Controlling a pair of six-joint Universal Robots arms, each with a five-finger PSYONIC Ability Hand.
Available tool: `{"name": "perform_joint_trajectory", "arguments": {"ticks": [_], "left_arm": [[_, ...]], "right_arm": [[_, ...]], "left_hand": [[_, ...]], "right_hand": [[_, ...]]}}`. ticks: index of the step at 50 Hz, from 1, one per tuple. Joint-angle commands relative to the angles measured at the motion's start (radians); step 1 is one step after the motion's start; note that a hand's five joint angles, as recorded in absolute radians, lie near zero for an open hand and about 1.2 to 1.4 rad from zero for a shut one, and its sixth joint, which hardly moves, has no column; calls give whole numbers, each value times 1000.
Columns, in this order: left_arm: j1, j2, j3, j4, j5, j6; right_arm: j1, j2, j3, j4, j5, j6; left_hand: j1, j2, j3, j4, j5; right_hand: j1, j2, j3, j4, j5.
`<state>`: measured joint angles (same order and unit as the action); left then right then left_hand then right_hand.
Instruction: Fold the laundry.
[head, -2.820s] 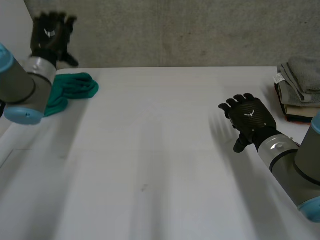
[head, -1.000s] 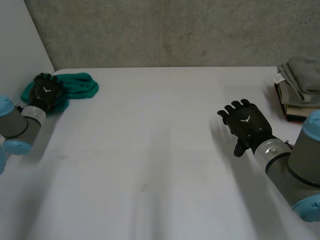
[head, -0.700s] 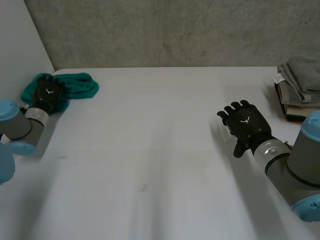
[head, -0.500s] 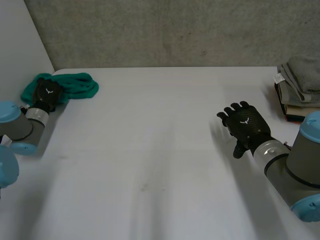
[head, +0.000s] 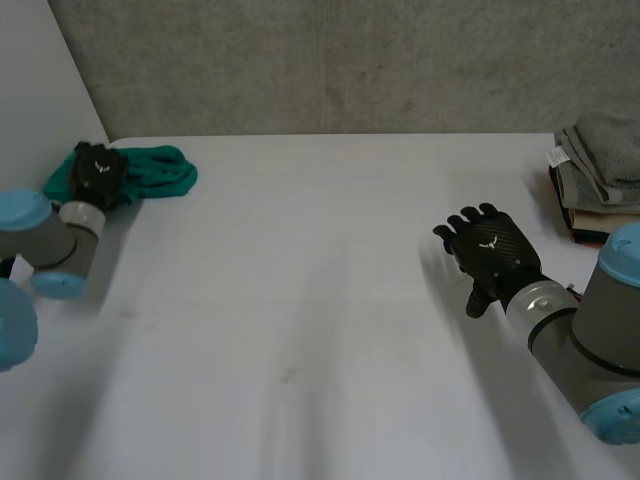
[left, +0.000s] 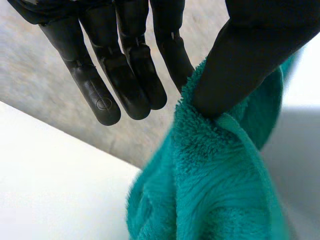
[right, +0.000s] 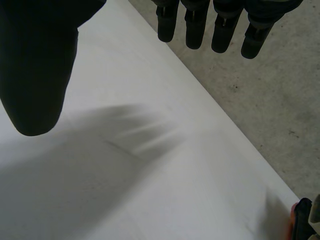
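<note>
Your left hand (head: 98, 172) is at the far left corner of the worktop (head: 320, 320), resting on the bunched teal towel (head: 162, 170). The towel lies in a loose heap close to where the worktop meets the concrete wall (head: 350, 60), and most of it spreads out to the right of the hand. In the left wrist view the fingers (left: 131, 75) are bent in towards the thumb, with the edge of the cloth between them. The thumb (left: 240, 65) stands apart from them and its tip presses into the terry pile. The nearest fingertip is just beside the towel's edge, and the towel rises in a fold against the thumb. That hand is closing on the cloth to grip it.

Your right hand (head: 490, 248) is well apart from the towel, over the bare right side of the worktop with its back turned up. In the right wrist view its fingers (right: 195, 25) are straight and slightly spread, the thumb (right: 37, 65) is held wide of them, and the hand holds nothing.

A stack of folded towels (head: 600, 170) sits at the right edge of the worktop, beyond the right hand and apart from it.
</note>
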<state>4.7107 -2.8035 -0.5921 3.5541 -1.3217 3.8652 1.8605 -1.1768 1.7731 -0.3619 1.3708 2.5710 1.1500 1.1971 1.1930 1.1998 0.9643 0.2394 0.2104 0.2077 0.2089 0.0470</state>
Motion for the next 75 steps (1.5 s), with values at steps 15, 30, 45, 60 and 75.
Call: {"name": "perform_joint_trajectory", "arguments": {"ticks": [15,30,45,60,75], "left_arm": [[-560,931,-819,-24,-65,-487],[-873,743,-907,-17,-169,-497],[-433,937,-905,6,-172,-386],[-232,466,-600,-27,-59,-201],[-228,246,-368,-224,-11,-247]], "right_arm": [[-56,-43,-15,8,51,26],[-95,-41,-43,15,56,75],[14,-86,-49,236,51,133],[266,-58,-49,272,47,218],[330,121,-84,95,56,170]], "left_hand": [[246,199,203,196,257],[-677,-725,-720,-727,-666],[-766,-813,-809,-816,-755],[-708,-755,-751,-757,-696],[-599,-646,-642,-649,-588]], "right_hand": [[-65,-36,-33,-34,-47],[-65,-36,-33,-34,-47],[-65,-36,-33,-34,-47],[-65,-36,-33,-34,-47],[-65,-36,-33,-34,-47]]}}
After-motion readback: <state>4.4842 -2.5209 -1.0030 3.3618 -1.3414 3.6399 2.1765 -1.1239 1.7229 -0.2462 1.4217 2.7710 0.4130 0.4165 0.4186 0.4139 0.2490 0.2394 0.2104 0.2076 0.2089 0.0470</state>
